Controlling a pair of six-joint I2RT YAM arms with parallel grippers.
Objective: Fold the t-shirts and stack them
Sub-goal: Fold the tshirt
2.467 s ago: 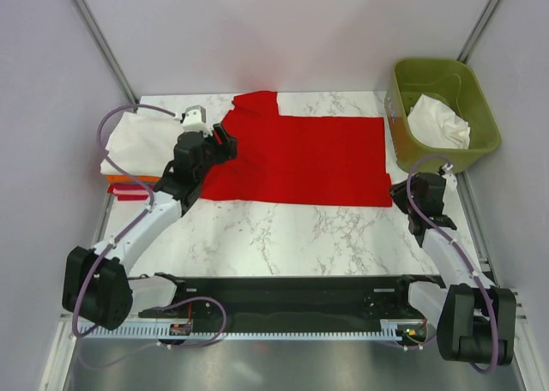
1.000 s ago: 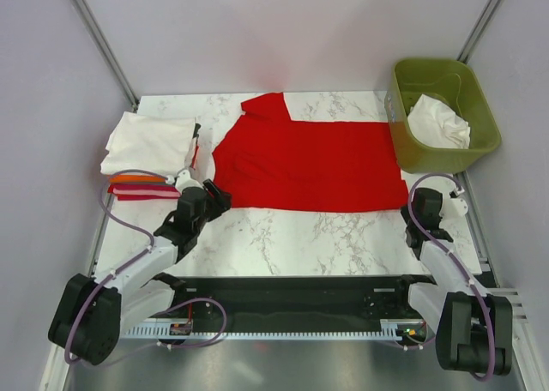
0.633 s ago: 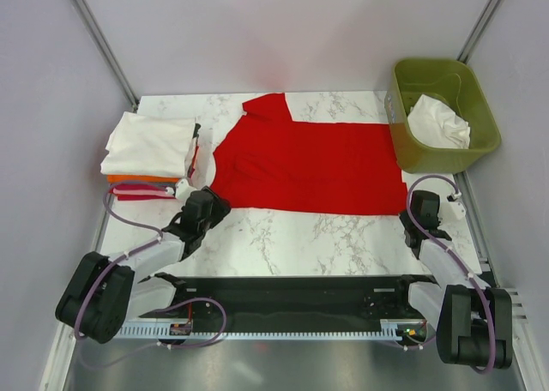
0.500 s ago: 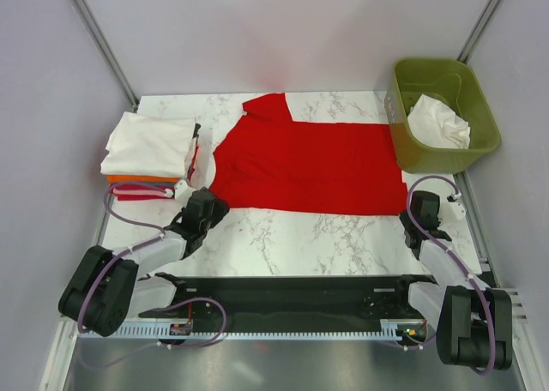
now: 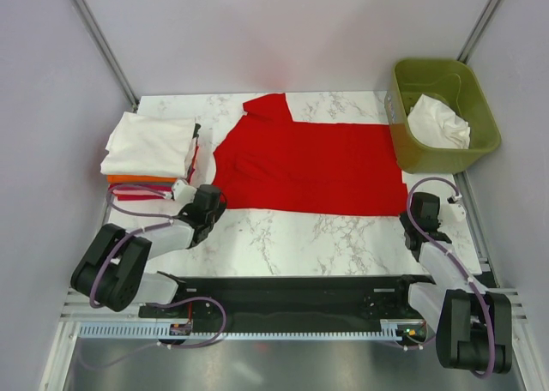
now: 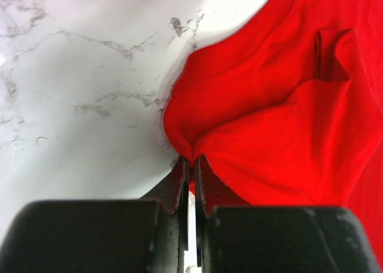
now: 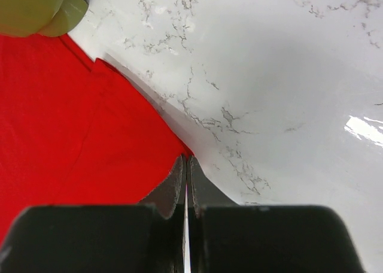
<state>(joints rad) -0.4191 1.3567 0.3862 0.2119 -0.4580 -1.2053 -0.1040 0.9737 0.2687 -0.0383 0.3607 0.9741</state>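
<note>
A red t-shirt (image 5: 309, 164) lies spread across the marble table (image 5: 292, 232), one sleeve pointing to the back. My left gripper (image 5: 214, 204) sits low at the shirt's near left corner and is shut on a pinch of the red t-shirt (image 6: 269, 117), which bunches up just past the left gripper (image 6: 191, 160). My right gripper (image 5: 412, 209) is at the near right corner, and the right gripper (image 7: 186, 159) is shut on the corner tip of the red t-shirt (image 7: 72, 123). A stack of folded t-shirts (image 5: 147, 155), white over orange and pink, stands at the left.
A green bin (image 5: 442, 112) holding a crumpled white t-shirt (image 5: 439, 121) stands at the back right, close to the red shirt's right edge. Grey walls enclose the table on three sides. The black arm rail (image 5: 292, 301) runs along the near edge.
The left gripper has closed on the shirt's near left corner after sliding in low beside it. The right gripper has closed on the right corner; the shirt has barely moved.
</note>
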